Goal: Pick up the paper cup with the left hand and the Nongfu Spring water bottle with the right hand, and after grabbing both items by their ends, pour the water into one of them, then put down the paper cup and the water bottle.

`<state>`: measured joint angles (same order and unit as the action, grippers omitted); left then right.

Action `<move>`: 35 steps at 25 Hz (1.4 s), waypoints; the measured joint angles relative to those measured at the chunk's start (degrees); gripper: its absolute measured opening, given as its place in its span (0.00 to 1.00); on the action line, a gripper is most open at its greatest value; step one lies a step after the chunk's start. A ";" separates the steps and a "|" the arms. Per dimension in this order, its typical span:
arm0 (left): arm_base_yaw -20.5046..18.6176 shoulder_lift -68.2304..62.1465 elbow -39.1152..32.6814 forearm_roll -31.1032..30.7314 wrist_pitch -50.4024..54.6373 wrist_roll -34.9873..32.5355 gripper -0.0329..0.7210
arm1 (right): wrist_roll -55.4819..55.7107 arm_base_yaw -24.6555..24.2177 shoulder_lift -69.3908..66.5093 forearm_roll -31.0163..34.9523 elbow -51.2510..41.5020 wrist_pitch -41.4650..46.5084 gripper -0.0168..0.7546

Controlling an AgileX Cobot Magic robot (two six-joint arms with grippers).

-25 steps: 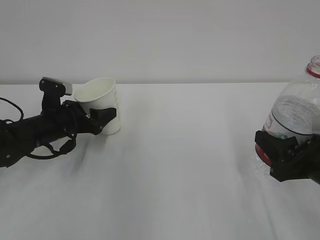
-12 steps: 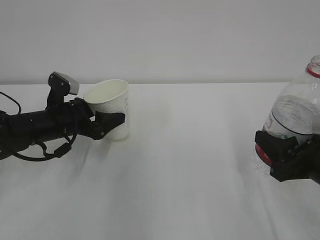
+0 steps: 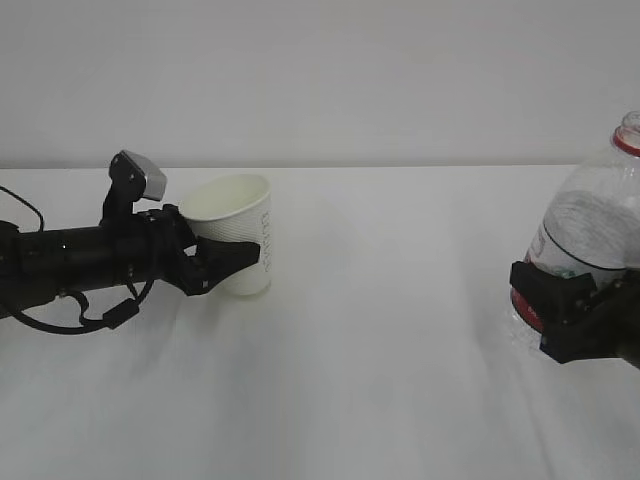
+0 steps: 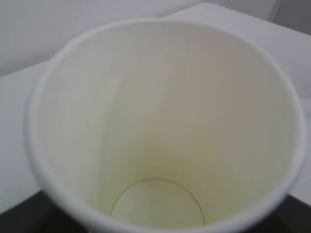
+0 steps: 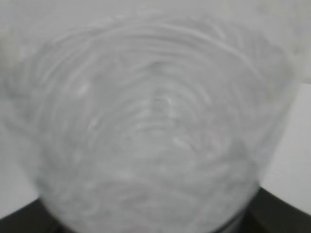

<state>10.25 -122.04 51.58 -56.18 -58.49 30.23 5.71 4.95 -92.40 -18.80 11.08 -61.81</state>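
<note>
My left hand, the black two-finger gripper at the left of the exterior frame, is clamped around the lower wall of the small white tapered paper cup; the cup sits left of centre, its mouth tipped up and slightly toward the left, and my left wrist camera looks straight down into its cream, empty inside. My right hand, the black gripper at the far right edge, grips the clear ribbed plastic Nongfu Spring water bottle low on its body, around the red label, with the bottle standing roughly upright and its red-ringed open neck at the upper right corner. The right wrist view shows only blurred ribbed plastic, so I cannot read the water level there. What matters for pouring is that the bottle lies well apart from the cup, directly to its right across the bare white table, with the bottle's long axis vertical. I judge the two must be brought together mid-frame before I tilt the neck leftward over the cup's rim.
</note>
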 joint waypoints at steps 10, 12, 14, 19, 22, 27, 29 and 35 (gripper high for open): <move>0.00 0.00 0.00 -4.19 -4.86 1.93 0.78 | 0.00 0.00 0.00 0.52 0.00 0.00 0.61; 0.00 0.00 0.00 -5.10 -5.11 2.05 0.78 | 0.00 0.00 0.00 1.03 0.00 0.00 0.61; 0.13 0.00 0.00 -5.93 -5.20 2.16 0.78 | 0.00 0.00 0.00 1.29 0.00 0.00 0.61; 3.11 0.00 0.00 -6.66 -5.20 2.16 0.78 | 0.00 0.00 0.00 1.39 0.00 0.00 0.61; 5.26 0.00 0.00 -6.77 -5.08 2.16 0.78 | 0.00 0.00 0.00 1.39 0.00 0.00 0.61; 8.63 0.00 0.00 -6.90 -4.96 2.16 0.77 | 0.00 0.00 0.00 1.39 0.00 0.00 0.61; 9.92 0.00 0.00 -6.90 -4.96 2.16 0.77 | 0.00 0.00 0.00 1.39 0.00 0.00 0.61; 12.82 0.00 0.00 -6.90 -4.85 2.17 0.77 | 0.00 0.00 0.00 1.39 0.00 0.00 0.61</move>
<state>23.07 -122.04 51.58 -63.07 -63.33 32.40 5.71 4.95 -92.40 -17.41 11.08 -61.81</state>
